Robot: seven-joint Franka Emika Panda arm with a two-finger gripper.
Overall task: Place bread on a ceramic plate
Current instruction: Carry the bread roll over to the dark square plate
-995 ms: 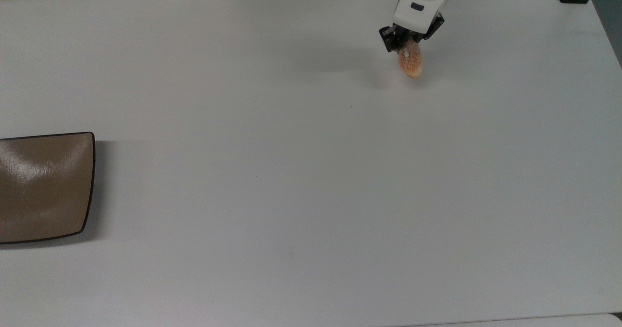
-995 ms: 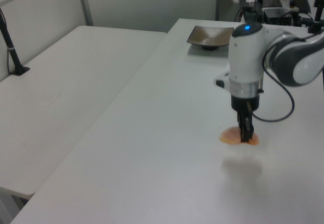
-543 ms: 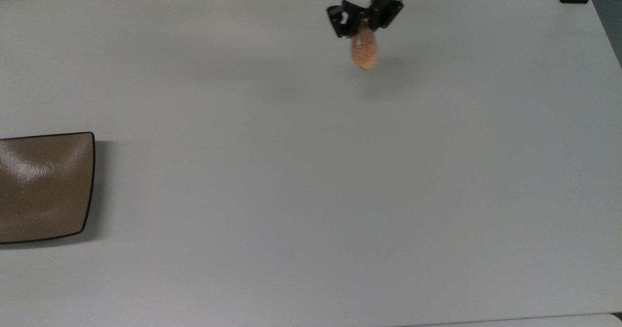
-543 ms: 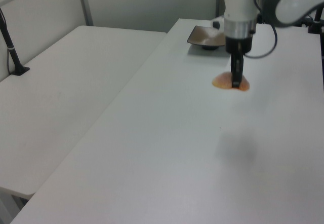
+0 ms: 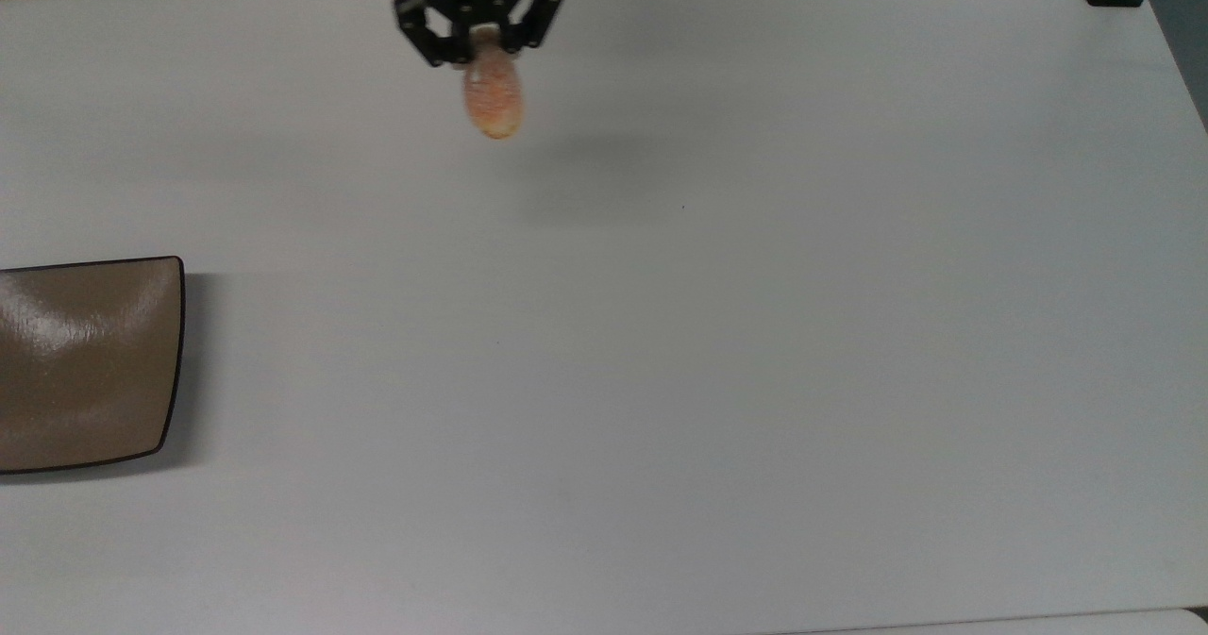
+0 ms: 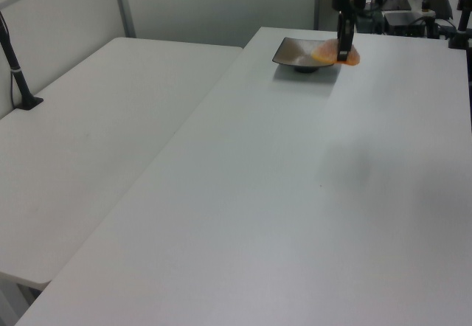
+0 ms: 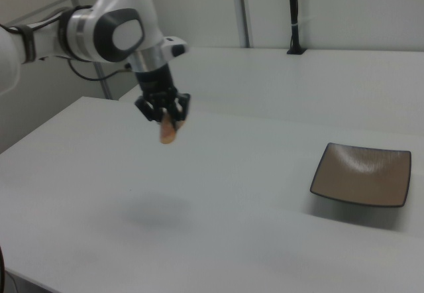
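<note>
Currently you are holding one item in transit, with one destination waiting.

Item: the bread, a small oval orange-golden roll with a speckled crust. It is held roughly level across the gripper's fingers, pinched near its middle, clear of the table. The right view is showing it well above the tabletop, with a soft shadow lying on the surface below and toward the right view's left.

Holder: the gripper, fingers closed narrowly around the roll's middle. The grip is looking small against the roll's length, so you are likely carrying it with some freedom to swing.

Destination: the ceramic plate, a glossy brown square with a dark rim, sitting at the top view's left edge and partly cut off by it. Nothing is lying on it. In the right view the plate is resting flat, well apart from the roll, toward the right view's right. In the left view the bread is overlapping the plate's outline, but judging by the other two views this is only a matter of line of sight.

Progress: pickup and lift are done. Remaining for you: most of the carry across the table, the descent over the plate's middle, the release and the withdrawal. Roughly the first half is looking complete.
</note>
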